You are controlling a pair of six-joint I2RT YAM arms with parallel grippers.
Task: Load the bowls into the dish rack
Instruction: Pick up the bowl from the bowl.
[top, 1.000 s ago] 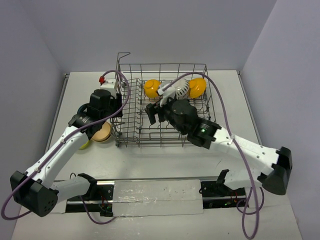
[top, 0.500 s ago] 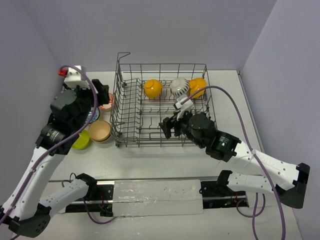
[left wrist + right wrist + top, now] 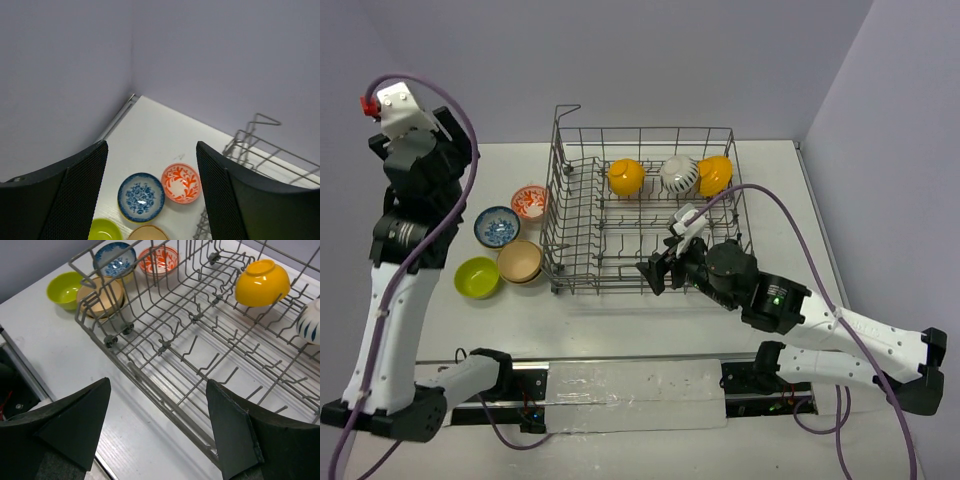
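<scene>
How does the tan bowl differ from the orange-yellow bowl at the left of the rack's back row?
The tan bowl sits on the table beside the dish rack; the orange-yellow bowl is inside it. The tan bowl stands mouth up; the orange-yellow bowl is tipped among the tines, underside showing. Both are small and round.

Table (image 3: pixel 620 325): dish rack (image 3: pixel 620 252) + 4 bowls (image 3: pixel 497 226) alongside.

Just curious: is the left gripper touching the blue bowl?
Apart. The left wrist view shows the blue bowl on the table, well below the open left gripper.
</scene>
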